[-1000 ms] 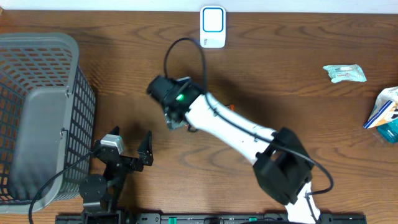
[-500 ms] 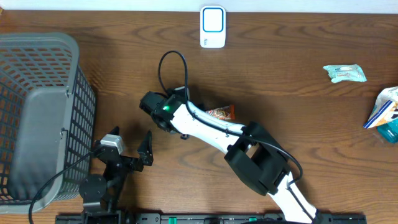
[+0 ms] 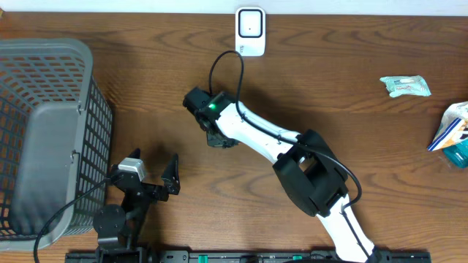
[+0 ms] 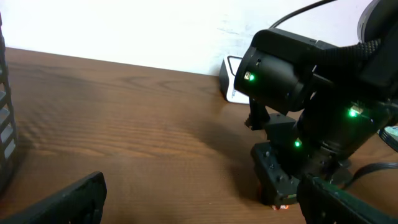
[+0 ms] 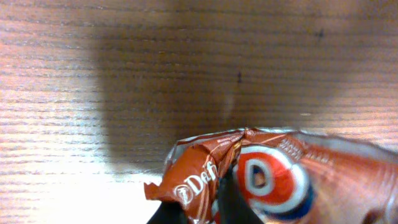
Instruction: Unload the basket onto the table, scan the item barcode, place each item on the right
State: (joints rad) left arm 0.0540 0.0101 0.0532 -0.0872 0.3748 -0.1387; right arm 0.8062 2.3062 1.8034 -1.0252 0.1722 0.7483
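Grip looks thin: right gripper [image 3: 218, 136] pinches the edge of the red-brown snack packet [image 5: 267, 177] mid-table [image 3: 380, 146], short of the barcode scanner [image 3: 250, 31]. Lift slowly, turning its barcode toward the scanner. Left gripper [image 3: 153, 169] sits spread, empty.

**Right wrist view:** The snack wrapper [image 5: 267, 177] runs out of frame at the bottom and right edges. Its lettering is cut short and partly covered by two dark, out-of-focus fingertips [image 5: 233, 202].

**Overhead view:** The right arm [image 3: 256, 139] covers the wrapper entirely. The basket [image 3: 44, 66] is cropped at the left edge, and the blue-and-white package [image 3: 450, 131] at the right edge. Print on the teal packet [image 3: 404, 86] is too small to read.

**Left wrist view:** Only a red sliver of the wrapper shows beneath the right gripper [image 4: 278, 193]. The scanner [image 4: 233, 90] is mostly hidden behind that gripper. The left gripper fingers [image 4: 65, 202] are cropped by the bottom edge.
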